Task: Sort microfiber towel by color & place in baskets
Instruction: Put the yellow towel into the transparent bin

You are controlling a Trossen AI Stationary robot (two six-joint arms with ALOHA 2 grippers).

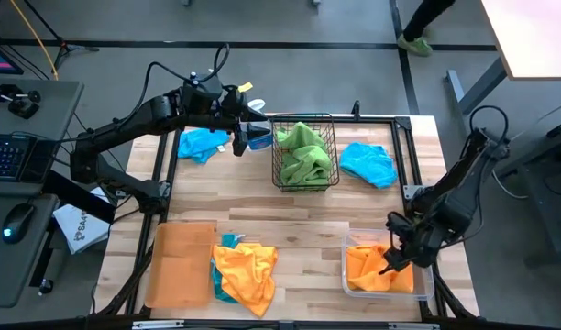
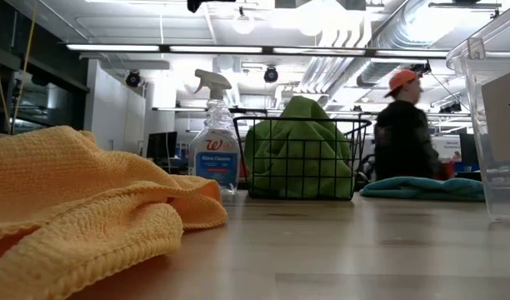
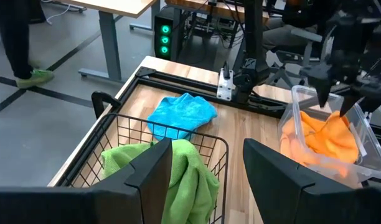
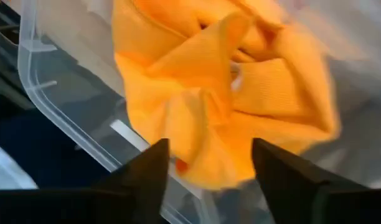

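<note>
Lime green towels point(image 1: 303, 151) are piled in the black wire basket point(image 1: 331, 179), also seen in the low view point(image 2: 298, 146). Orange towels point(image 4: 228, 93) lie in the clear bin point(image 1: 425, 286). Two turquoise towels point(image 1: 203, 144) point(image 1: 368, 163) lie on the table either side of the basket. An orange towel point(image 1: 247, 270) lies over a turquoise one point(image 1: 227, 243) beside the flat orange-brown tray point(image 1: 181, 264). My left gripper point(image 3: 206, 155) is open at the basket's left edge, above table height. My right gripper point(image 4: 209, 155) is open just over the bin's orange towels.
A clear spray bottle with a blue label point(image 2: 213, 142) stands left of the basket, close by my left gripper. The near orange towel point(image 2: 80, 208) fills the low view's left. A person point(image 2: 401, 125) stands in the room behind the table. Bare wood lies mid-table point(image 1: 299, 225).
</note>
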